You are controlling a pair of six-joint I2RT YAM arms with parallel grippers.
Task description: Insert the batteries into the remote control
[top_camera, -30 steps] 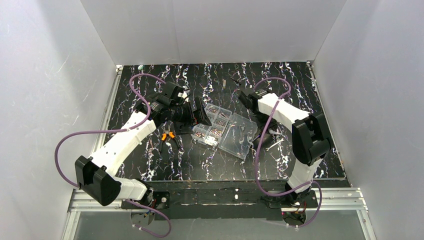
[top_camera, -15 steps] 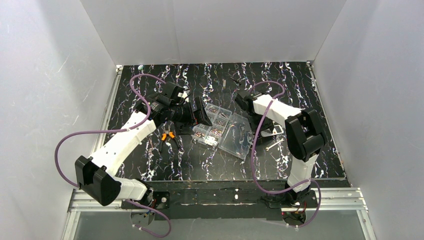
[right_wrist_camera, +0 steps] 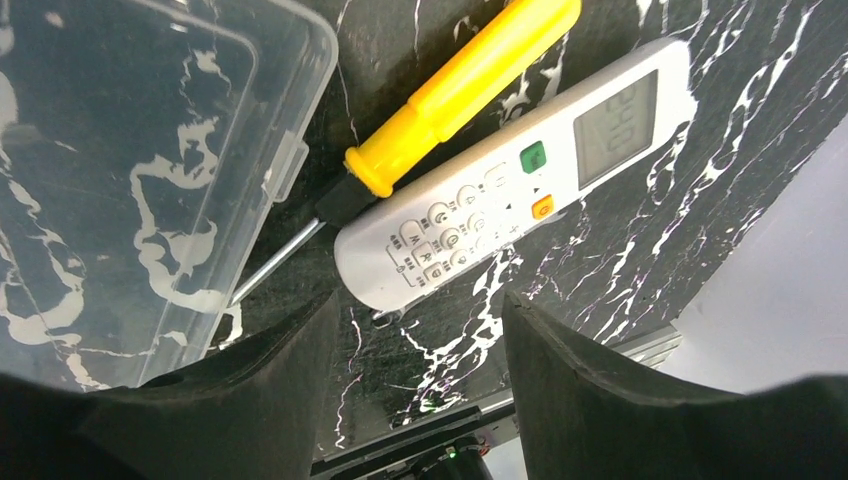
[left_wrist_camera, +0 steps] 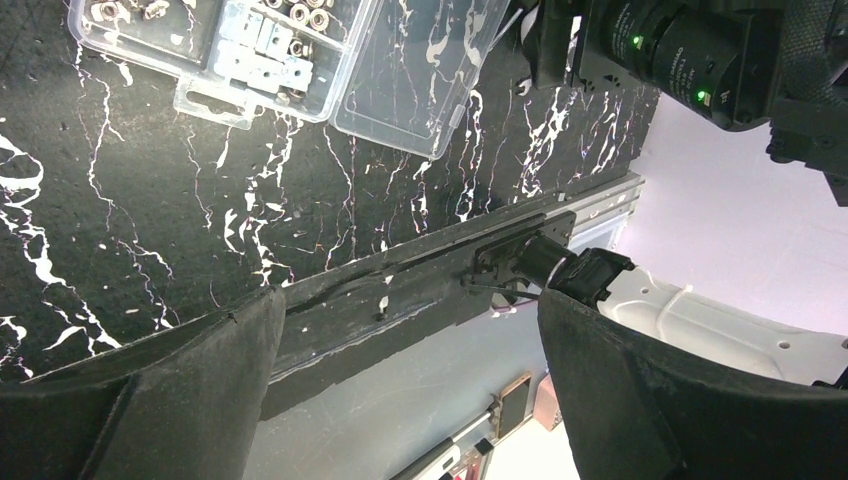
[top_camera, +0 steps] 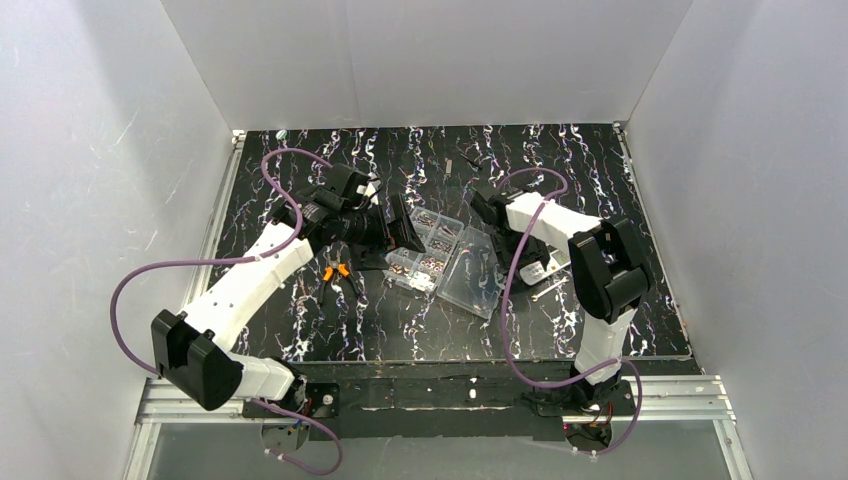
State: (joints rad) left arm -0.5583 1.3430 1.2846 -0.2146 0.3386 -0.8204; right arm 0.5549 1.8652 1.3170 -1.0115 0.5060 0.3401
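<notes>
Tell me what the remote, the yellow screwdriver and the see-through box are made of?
The remote control looks like smooth white plastic with a slight sheen. The screwdriver has a glossy yellow handle, probably plastic, and a thin shiny grey shaft, likely metal. The box seems to be clear hard plastic: the marbled table shows through it.

A clear compartmented plastic box (top_camera: 440, 262), lid open, lay at the centre of the black white-veined tabletop (top_camera: 300, 330). The left gripper (top_camera: 409, 231) hung over its far-left corner; a small orange-and-black hand tool (top_camera: 337, 270) lay leftward, a slim white plastic handset (top_camera: 538, 271) rightward.
</notes>
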